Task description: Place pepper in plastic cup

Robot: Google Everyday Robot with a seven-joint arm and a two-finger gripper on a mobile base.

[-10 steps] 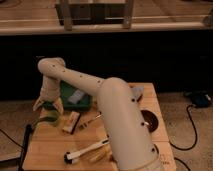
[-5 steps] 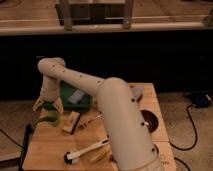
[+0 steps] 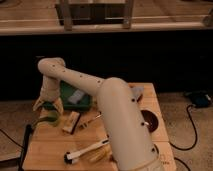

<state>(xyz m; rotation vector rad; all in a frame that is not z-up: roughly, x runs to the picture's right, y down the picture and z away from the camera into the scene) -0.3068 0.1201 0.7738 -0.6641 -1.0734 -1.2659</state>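
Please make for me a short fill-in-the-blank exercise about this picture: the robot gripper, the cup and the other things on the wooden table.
1. The gripper hangs over the table's ____ side.
2. Right below it stands the pale-green ____.
3. The table top is made of ____.
4. A dark brown bowl sits near the table's ____ edge.

Missing words: left; plastic cup; wood; right

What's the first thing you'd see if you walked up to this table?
The big cream-colored robot arm grabs your eye first, stretching from the front right across the wooden table to its far left side. Its pincer hangs there right over a pale-green plastic cup at the table's left edge. After that you'd spot the dark green box just behind it.
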